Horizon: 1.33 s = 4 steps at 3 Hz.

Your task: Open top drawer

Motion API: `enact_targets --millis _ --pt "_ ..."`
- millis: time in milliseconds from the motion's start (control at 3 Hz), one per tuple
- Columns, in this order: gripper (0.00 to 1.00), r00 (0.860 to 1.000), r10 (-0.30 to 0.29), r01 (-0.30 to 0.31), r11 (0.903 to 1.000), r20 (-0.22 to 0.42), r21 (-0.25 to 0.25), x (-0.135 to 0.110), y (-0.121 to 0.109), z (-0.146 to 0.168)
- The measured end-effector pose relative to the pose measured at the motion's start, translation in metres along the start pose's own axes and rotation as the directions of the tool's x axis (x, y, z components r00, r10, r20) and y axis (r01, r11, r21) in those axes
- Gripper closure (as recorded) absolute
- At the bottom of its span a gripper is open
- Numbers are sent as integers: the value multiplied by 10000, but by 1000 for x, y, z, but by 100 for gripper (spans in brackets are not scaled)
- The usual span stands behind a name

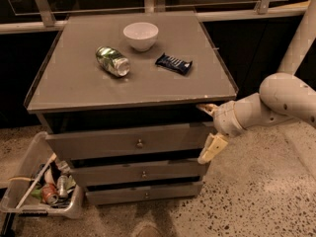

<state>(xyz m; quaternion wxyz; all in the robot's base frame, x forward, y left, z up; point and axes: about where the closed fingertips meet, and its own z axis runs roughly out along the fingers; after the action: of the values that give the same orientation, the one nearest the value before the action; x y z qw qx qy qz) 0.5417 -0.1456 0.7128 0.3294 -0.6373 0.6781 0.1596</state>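
Note:
The top drawer is the widest grey front of three, with a small brass knob at its centre. It stands slightly out from the cabinet, with a dark gap above it. My gripper is at the drawer's right end, just under the cabinet top's right front corner. One cream finger hangs down beside the drawer's right edge, the other finger sits up near the top edge. The fingers are spread apart and hold nothing.
On the cabinet top lie a white bowl, a crushed green can and a dark snack bar. Two narrower drawers sit below. A bin of rubbish stands on the floor at left. Speckled floor lies to the right.

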Motion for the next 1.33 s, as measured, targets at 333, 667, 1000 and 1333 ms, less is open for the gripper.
enact_targets --millis 333,667,1000,1333 --pt "0 9997 -53 51 10000 253 50 7 -1 11" --pt "0 9992 -13 6 9999 408 157 16 -2 21" --pt "0 9983 -40 22 9995 584 303 20 -9 31" --pt "0 9966 -472 442 9980 682 459 12 -28 40"
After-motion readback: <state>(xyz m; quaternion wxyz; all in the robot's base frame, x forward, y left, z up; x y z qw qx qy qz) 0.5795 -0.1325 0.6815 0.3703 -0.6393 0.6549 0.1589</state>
